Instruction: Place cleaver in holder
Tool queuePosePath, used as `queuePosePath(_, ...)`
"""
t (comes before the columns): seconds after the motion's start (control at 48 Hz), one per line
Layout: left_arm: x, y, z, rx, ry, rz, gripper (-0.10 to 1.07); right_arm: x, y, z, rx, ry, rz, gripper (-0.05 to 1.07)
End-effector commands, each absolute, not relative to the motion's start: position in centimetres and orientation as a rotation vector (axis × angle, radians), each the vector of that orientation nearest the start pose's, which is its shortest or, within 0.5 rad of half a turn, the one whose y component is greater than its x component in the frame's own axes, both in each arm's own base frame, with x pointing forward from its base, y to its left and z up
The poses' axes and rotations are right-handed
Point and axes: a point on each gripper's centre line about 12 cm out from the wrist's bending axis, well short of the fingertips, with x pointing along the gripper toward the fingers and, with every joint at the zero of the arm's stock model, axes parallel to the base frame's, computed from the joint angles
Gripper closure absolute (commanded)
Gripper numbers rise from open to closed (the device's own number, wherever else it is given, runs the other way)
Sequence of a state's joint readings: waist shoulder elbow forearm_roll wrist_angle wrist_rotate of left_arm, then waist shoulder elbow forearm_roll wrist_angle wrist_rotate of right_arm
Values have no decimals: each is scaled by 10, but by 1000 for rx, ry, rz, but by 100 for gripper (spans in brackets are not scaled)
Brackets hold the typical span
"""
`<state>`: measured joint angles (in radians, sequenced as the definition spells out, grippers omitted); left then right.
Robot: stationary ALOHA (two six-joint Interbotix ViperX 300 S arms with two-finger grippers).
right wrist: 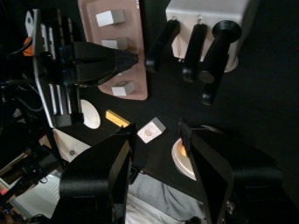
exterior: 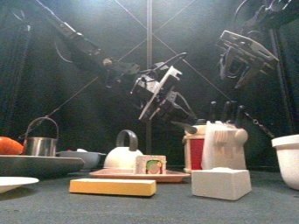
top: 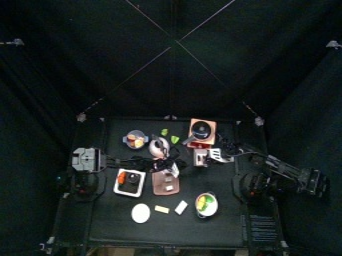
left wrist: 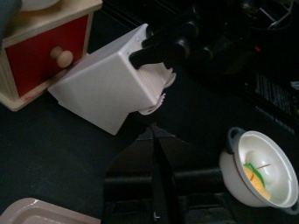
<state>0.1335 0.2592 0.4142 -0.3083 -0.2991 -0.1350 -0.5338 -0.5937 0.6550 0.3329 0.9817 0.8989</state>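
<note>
My left gripper hangs tilted in the air, nearly shut, with no cleaver in it. It is left of and above the holder [exterior: 218,140], a pale block with dark handles sticking up. In the left wrist view no cleaver shows between the jaws, and the holder [left wrist: 111,83] lies just ahead of them. From above, the left gripper [top: 168,150] is near the table's middle, left of the holder [top: 214,155]. My right gripper [exterior: 239,52] hangs open high at the right, empty; its jaws [right wrist: 163,162] stand wide.
A reddish-brown board [top: 164,182] with small pieces lies at the front. A red-and-wood drawer box [left wrist: 47,48] stands beside the holder. A bowl [left wrist: 263,166] of yellow and green food is near. A yellow bar [exterior: 112,186], a white block [exterior: 221,183] and a white plate line the front.
</note>
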Motion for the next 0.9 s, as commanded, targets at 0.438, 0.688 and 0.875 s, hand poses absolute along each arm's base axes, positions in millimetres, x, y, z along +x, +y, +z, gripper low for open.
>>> queuePosePath(0.438,413,56,211,-227,349,184,60,249,-75,315,1210,575,-583,23)
queuePosePath(0.688,360,38,218,-189,342,142,60,263,-66,321,1135,489,-501,23)
queuePosePath(0.875,322,29,232,-193,271,124,60,275,-66,307,1084,459,-488,23)
